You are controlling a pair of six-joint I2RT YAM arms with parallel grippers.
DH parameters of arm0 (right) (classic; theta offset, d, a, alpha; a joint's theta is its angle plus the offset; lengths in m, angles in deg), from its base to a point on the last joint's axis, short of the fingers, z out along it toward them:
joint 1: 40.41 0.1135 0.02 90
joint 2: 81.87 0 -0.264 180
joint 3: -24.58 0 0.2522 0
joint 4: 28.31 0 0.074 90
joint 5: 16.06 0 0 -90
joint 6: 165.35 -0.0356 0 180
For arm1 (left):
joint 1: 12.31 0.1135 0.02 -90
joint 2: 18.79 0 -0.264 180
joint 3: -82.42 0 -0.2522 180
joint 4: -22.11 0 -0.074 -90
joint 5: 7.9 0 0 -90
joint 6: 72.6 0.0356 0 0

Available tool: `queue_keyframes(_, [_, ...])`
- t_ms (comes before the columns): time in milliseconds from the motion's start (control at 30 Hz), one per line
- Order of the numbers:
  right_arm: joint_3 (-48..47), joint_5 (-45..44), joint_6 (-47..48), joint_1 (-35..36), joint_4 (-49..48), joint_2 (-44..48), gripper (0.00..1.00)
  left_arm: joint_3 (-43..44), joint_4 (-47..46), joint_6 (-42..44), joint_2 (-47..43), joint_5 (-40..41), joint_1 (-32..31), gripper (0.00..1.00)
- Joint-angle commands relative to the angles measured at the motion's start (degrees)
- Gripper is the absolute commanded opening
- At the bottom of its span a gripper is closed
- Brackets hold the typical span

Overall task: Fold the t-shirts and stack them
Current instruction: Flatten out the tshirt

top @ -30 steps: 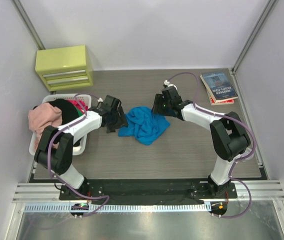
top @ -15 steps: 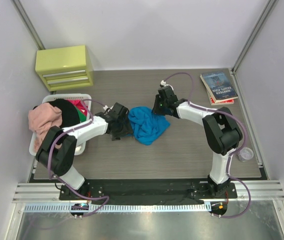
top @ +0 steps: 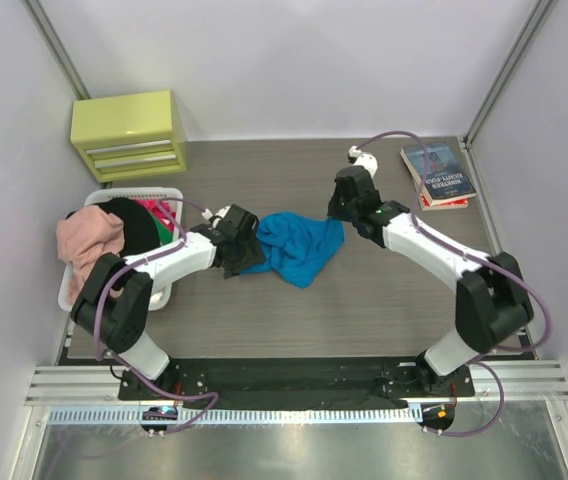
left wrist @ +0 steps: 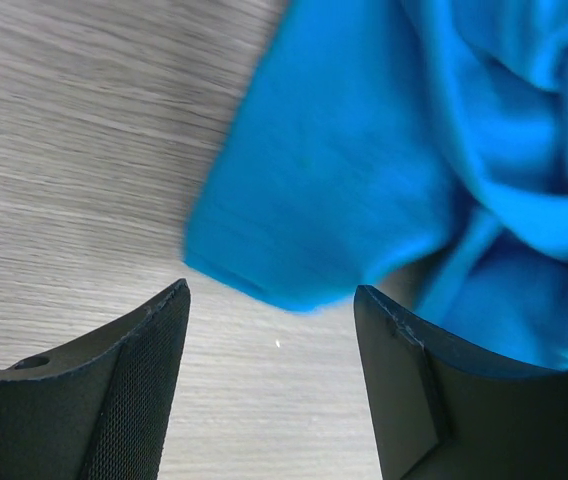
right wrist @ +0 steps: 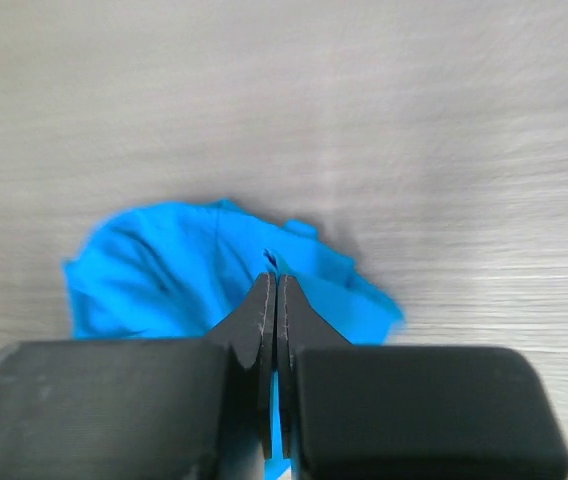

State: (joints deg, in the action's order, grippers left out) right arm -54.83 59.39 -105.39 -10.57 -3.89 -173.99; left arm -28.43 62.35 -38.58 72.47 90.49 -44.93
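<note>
Turquoise t-shirt (top: pixel 299 250) lay crumpled mid-frame on surface (top: pixel 364 300), between both arms. Right pincer (right wrist: pixel 274 280) pressed together, pinching shirt's upper right corner; thin blue strip showed between fingers, wrist view blurred. Left pincer (left wrist: pixel 272 300) spread at shirt's left edge, hem at mouth of gap, not gripped; shirt cut off at that view's right edge. In top view, both pincers' tips hidden under wrists. At left, white basket (top: pixel 74 290) held pink t-shirt (top: pixel 89 240) and black t-shirt (top: pixel 134 225); red and green cloth mostly hidden beside left arm.
</note>
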Motion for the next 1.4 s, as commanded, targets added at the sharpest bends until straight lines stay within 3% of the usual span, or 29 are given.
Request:
queue_keyframes(0, [2.4,-8.1,1.5,-0.1,-1.9,7.7,0.01,0.9,-0.6,-4.7,1.4,4.0,-0.2,0.67])
queue_keyframes(167, [3.8,-7.3,1.1,-0.6,-0.8,7.7,0.01,0.9,-3.7,-6.8,3.0,4.4,-0.2,0.58])
queue_keyframes(400, [5.2,-7.3,0.9,-0.5,-0.8,8.0,0.01,0.5,-6.6,-8.2,5.9,3.4,-1.7,0.58])
queue_keyframes(500, [5.0,-7.2,1.2,-0.6,-0.5,7.4,0.01,-0.6,-8.9,-9.0,6.7,2.5,-2.1,0.54])
queue_keyframes(600, [4.7,-7.0,1.3,-0.7,-0.5,6.5,0.01,-0.4,-9.3,-9.0,7.8,2.2,-2.5,0.34])
queue_keyframes(700, [3.7,-6.0,1.6,-0.8,-0.5,5.0,0.01,0.1,-8.5,-7.9,7.3,2.9,-2.6,0.00])
queue_keyframes(900, [-1.8,-3.6,4.0,-0.8,2.2,3.4,0.01,5.9,2.7,1.8,-3.8,13.2,-2.6,0.01])
queue_keyframes(1033, [-3.6,-2.8,4.9,-0.8,2.4,1.5,0.01,5.4,4.8,7.6,-9.8,13.2,-2.7,0.00])
queue_keyframes(1367, [1.1,0.1,1.4,-0.8,3.0,0.6,0.01,-9.2,2.3,-1.5,-17.5,8.7,-3.2,0.05])
